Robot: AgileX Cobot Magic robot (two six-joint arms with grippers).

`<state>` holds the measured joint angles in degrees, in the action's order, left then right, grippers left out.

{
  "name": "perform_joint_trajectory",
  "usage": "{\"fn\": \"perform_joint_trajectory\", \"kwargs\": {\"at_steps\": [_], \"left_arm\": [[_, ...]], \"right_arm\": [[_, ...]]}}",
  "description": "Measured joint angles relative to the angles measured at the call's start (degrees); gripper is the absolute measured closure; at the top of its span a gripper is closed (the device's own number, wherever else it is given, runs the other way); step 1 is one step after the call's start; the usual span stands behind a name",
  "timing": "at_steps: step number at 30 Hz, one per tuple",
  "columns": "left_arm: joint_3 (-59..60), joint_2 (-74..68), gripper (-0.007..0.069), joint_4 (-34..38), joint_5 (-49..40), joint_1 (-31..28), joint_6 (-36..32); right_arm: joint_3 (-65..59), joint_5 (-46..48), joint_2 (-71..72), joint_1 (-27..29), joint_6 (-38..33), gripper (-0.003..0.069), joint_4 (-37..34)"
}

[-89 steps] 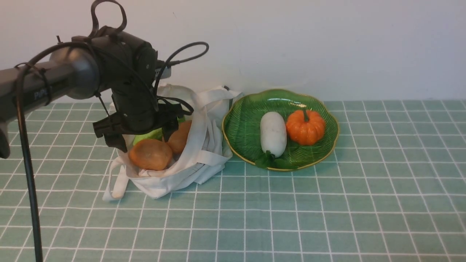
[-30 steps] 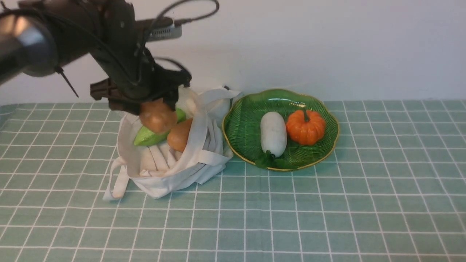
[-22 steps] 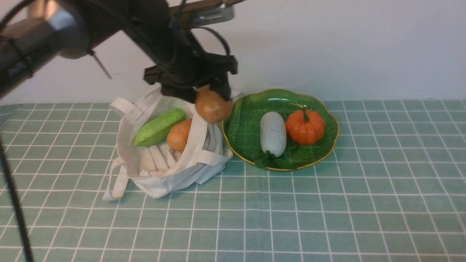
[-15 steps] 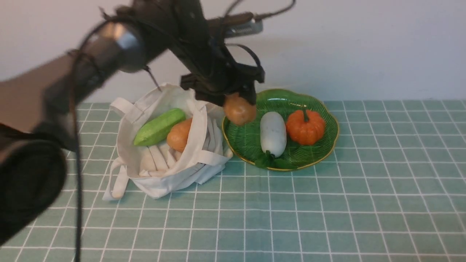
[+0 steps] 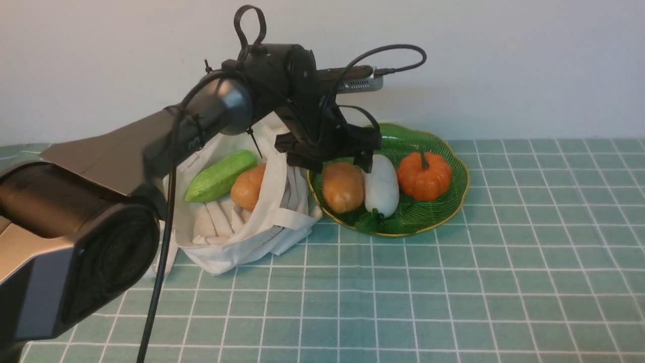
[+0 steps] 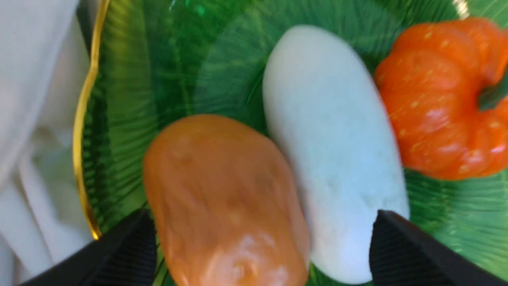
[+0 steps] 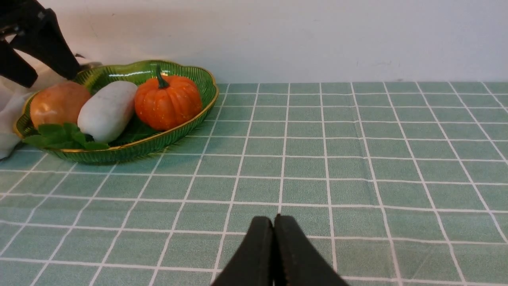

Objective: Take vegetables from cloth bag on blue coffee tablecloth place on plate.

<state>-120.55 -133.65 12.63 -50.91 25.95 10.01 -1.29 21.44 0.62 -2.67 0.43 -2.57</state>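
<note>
Tan potato [image 5: 342, 187] lies on the green plate [image 5: 403, 136], frame centre.
Left jaws hang spread just above it; right jaws are pressed together; cucumber [image 5: 220, 175] and second potato [image 5: 247, 186] sit in the cloth bag [image 5: 237, 247], centre left.

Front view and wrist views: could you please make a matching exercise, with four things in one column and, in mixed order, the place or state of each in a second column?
Things:
1. cucumber
2. pumpkin
3. white vegetable
4. right hand

Places or states:
A. shut, above the tablecloth
B. on the plate, between the potato and the pumpkin
C. lying in the cloth bag
D. orange, on the right part of the plate

Pairs: 1-C, 2-D, 3-B, 4-A.
</note>
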Motion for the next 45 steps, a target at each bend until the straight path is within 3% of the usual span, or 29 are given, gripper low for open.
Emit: {"fn": "perform_joint_trajectory", "kwargs": {"at_steps": [6,9,11,12,13,15,16,17,19,26,30,37,39,45], "left_arm": [[-5.93,1.17,-0.0052,0.01,-7.55,-0.12,-0.13],[-10.51,2.85,0.0019,-0.68,-14.82,-0.31,-0.53],[-14.91,4.53,0.0155,-2.66,-18.95,-0.30,-1.79],[-15.45,4.69,0.0183,-3.08,-19.18,-0.25,-1.97],[-16.74,6.52,0.0304,-4.45,-19.77,0.11,-3.46],[-17.27,8.86,0.0447,-6.35,-20.08,0.73,-5.06],[-17.28,9.36,0.0478,-6.68,-20.18,1.08,-5.46],[-17.35,11.52,0.0558,-7.53,-20.52,1.96,-6.92],[-17.40,14.63,0.0613,-8.01,-21.09,3.32,-9.12],[-11.54,26.47,0.0629,-8.10,-21.14,4.30,-10.61],[1.74,36.28,0.0629,-8.22,-21.14,4.30,-10.61],[36.29,57.37,0.0629,-8.24,-20.42,4.36,-10.43],[43.39,61.73,0.0629,-8.10,-17.49,4.36,-10.39],[73.48,78.79,0.0629,-6.85,5.23,4.36,-10.60]], "right_arm": [[0.00,0.00,0.00,0.00,0.00,0.0675,0.00],[0.00,0.00,0.00,0.00,0.00,0.0675,0.00],[0.00,0.00,0.00,0.00,0.00,0.0675,0.00],[0.00,0.00,0.00,0.00,0.00,0.0675,0.00],[0.00,0.00,0.00,0.00,0.00,0.0675,0.00],[0.00,0.00,0.00,0.00,0.00,0.0675,0.00],[0.00,0.00,0.00,0.00,0.00,0.0675,0.00],[0.00,0.00,0.00,0.00,0.00,0.0675,0.00],[0.00,0.00,0.00,0.00,0.00,0.0675,0.00],[0.00,0.00,0.00,0.00,0.00,0.0675,0.00],[0.00,0.00,0.00,0.00,0.00,0.0675,0.00],[0.00,0.00,0.00,0.00,0.00,0.0675,0.00],[0.00,0.00,0.00,0.00,0.00,0.0675,0.00],[0.00,0.00,0.00,0.00,0.00,0.0675,0.00]]}}
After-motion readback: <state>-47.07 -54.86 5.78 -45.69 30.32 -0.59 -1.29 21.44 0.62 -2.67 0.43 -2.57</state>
